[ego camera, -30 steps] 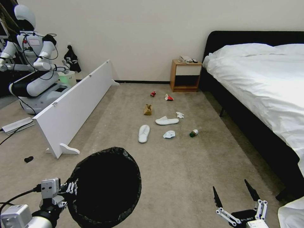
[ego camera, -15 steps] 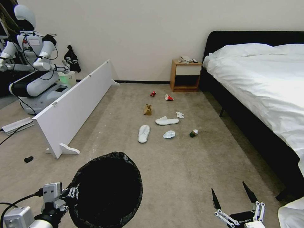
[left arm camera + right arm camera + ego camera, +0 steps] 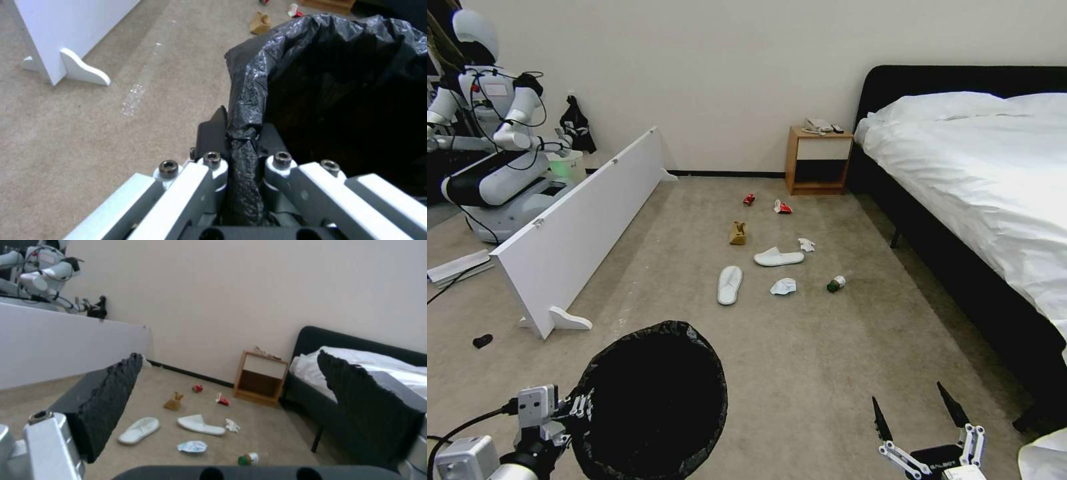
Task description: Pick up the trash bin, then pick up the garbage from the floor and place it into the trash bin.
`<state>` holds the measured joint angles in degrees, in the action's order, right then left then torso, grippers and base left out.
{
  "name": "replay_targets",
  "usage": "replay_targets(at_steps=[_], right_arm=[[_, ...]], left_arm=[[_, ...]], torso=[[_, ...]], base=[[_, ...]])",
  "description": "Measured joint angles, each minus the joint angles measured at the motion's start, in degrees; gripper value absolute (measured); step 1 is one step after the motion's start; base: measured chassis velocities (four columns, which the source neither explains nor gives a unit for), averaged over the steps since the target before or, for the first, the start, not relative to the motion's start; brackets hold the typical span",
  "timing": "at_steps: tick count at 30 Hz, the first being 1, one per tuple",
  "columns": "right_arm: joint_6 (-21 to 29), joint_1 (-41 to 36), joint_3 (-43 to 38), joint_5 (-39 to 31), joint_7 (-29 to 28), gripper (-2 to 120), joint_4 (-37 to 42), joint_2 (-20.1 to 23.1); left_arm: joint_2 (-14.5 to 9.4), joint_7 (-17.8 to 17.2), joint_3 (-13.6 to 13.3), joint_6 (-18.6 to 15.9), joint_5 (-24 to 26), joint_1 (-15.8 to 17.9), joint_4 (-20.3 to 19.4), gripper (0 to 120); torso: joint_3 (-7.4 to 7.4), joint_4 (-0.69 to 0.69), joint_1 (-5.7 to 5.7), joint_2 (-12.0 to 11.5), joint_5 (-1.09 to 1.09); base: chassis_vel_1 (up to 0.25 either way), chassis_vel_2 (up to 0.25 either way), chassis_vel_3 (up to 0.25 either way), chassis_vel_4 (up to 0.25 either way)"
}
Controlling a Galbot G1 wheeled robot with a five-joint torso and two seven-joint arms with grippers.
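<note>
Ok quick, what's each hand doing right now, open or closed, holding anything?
Left hand: closed on the bag-covered rim of the trash bin.
Right hand: open, holding nothing, low over the floor.

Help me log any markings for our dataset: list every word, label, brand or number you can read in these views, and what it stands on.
"GALBOT", small and only just legible: on the right gripper body, low in the head view.
Red-and-white wrapper: print too small to read.
Green bottle: label too small to read.
Red can: too small to read.
Trash bin, held by the left gripper: no text.
</note>
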<state>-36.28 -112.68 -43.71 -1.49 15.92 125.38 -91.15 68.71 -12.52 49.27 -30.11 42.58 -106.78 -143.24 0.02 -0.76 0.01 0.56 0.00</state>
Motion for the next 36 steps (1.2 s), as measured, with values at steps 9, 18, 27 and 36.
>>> replay_targets(at_steps=[9,18,27,36], right_arm=[[-0.1,0.0,-0.1,-0.2,0.3,100,0.0,0.0],[-0.2,0.0,-0.2,-0.5,0.5,100,0.0,0.0],[-0.2,0.0,-0.2,-0.5,0.7,100,0.1,0.0],[-0.3,0.0,-0.2,-0.6,0.8,100,0.1,-0.1]], left_arm=[[0.1,0.0,-0.1,0.0,-0.1,0.0,0.0,4],[0.2,-0.2,-0.1,0.1,-0.1,0.0,0.0,4],[0.3,-0.3,-0.1,0.1,-0.1,0.0,0.0,4],[0.3,-0.3,-0.3,0.1,-0.2,0.0,0.0,4]], torso=[[0.0,0.0,0.0,0.0,0.0],[0.0,0.01,0.0,0.0,0.0],[0.0,0.0,0.0,0.0,0.01],[0.0,0.0,0.0,0.0,-0.01]], base=[[-0.073,0.066,0.074,-0.071],[-0.105,0.104,0.101,-0.093],[-0.102,0.104,0.095,-0.103],[-0.123,0.122,0.12,-0.12]])
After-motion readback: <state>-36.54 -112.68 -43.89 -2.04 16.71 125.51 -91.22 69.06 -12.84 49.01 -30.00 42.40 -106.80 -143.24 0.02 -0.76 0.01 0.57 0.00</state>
